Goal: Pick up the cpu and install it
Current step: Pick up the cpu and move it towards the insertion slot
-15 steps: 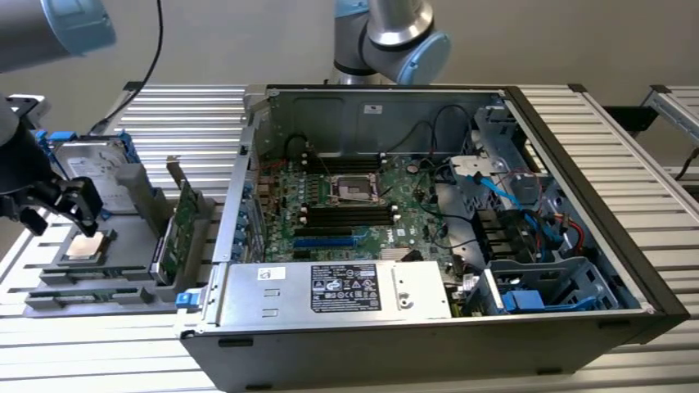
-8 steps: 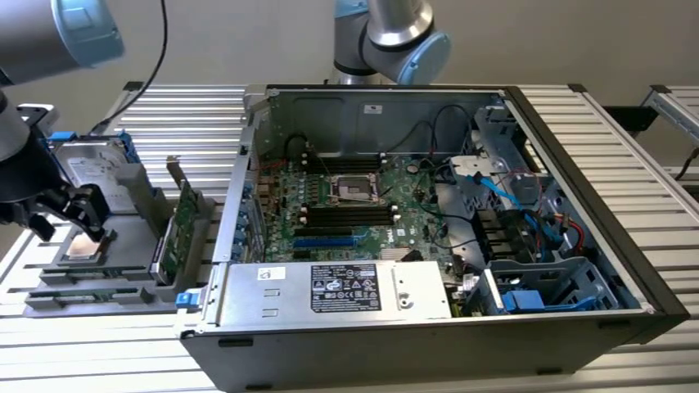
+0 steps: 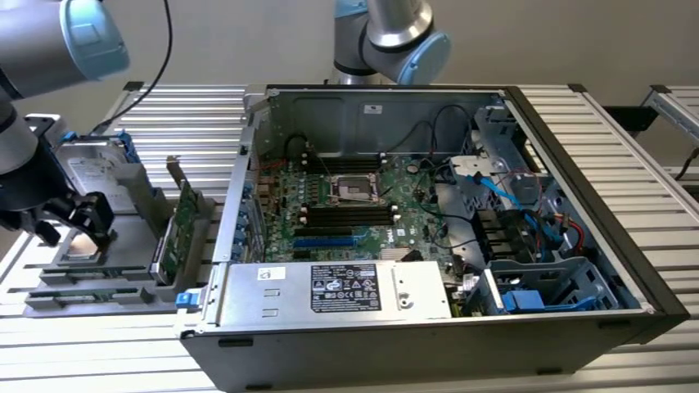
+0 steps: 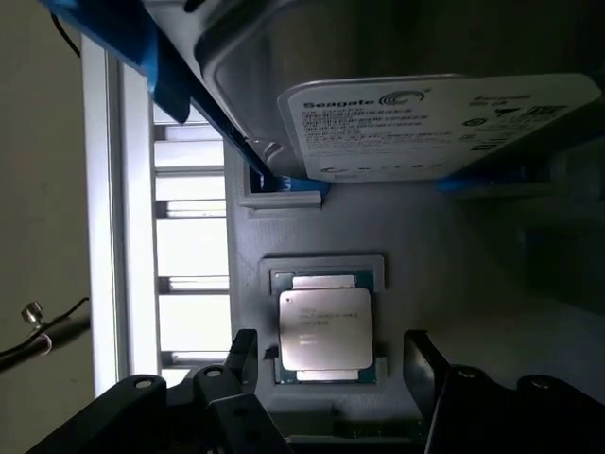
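The cpu [image 4: 323,331], a small square chip with a dull silver top, lies flat in a recess of the grey holder tray [image 4: 473,246]. My gripper [image 4: 330,345] is open just above it, one black finger [image 4: 242,359] on each side of the chip and not touching it. In the exterior view the gripper [image 3: 74,231] hangs over the cpu [image 3: 78,250] at the far left, beside the open computer case [image 3: 568,164]. The empty cpu socket [image 3: 352,188] sits on the green motherboard [image 3: 327,217] inside the case.
A silver hard drive [image 4: 425,123] with a white label and blue bracket stands in the same tray, close behind the cpu. A green card board stands upright in the tray, on the side next to the case. A power supply [image 3: 339,291], cables and drive cages crowd the case.
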{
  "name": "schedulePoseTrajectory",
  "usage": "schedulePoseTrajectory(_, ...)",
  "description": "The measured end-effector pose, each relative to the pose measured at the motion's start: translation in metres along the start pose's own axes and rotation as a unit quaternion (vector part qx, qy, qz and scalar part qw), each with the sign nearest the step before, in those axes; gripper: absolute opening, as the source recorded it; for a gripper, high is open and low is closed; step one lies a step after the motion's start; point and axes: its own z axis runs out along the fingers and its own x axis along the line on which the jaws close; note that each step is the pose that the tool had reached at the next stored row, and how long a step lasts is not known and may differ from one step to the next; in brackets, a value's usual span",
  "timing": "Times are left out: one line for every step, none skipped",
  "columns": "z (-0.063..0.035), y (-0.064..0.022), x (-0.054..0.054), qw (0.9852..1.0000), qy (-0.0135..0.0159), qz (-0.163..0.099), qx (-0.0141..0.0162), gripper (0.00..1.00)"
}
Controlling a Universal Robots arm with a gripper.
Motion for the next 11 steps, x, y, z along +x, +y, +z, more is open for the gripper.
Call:
schedulePoseTrajectory(0.0019, -0.0001, 0.0, 1.0, 0.0, 0.0, 0.0, 0.72)
schedulePoseTrajectory(0.0037, -0.0001, 0.0, 1.0, 0.0, 0.0, 0.0, 0.72)
schedulePoseTrajectory(0.0055, 0.0, 0.0, 1.0, 0.0, 0.0, 0.0, 0.72)
schedulePoseTrajectory(0.0073, 0.0001, 0.0, 1.0, 0.0001, 0.0, 0.0, 0.72)
schedulePoseTrajectory(0.0092, 0.0004, 0.0, 1.0, 0.0, 0.0, 0.0, 0.72)
schedulePoseTrajectory(0.0111, 0.0011, 0.0, 1.0, 0.0, 0.0, 0.0, 0.72)
schedulePoseTrajectory(0.0128, 0.0021, -0.001, 1.0, 0.0, 0.0, 0.0, 0.72)
schedulePoseTrajectory(0.0136, 0.0038, -0.001, 1.0, 0.0001, 0.0, 0.0001, 0.72)
schedulePoseTrajectory(0.0143, 0.0053, -0.001, 1.0, 0.0, 0.0, 0.0, 0.72)
schedulePoseTrajectory(0.0148, 0.0066, -0.001, 1.0, 0.0, 0.0, 0.0, 0.72)
schedulePoseTrajectory(0.0153, 0.007, 0.0, 1.0, -0.0001, 0.0, -0.0001, 0.72)
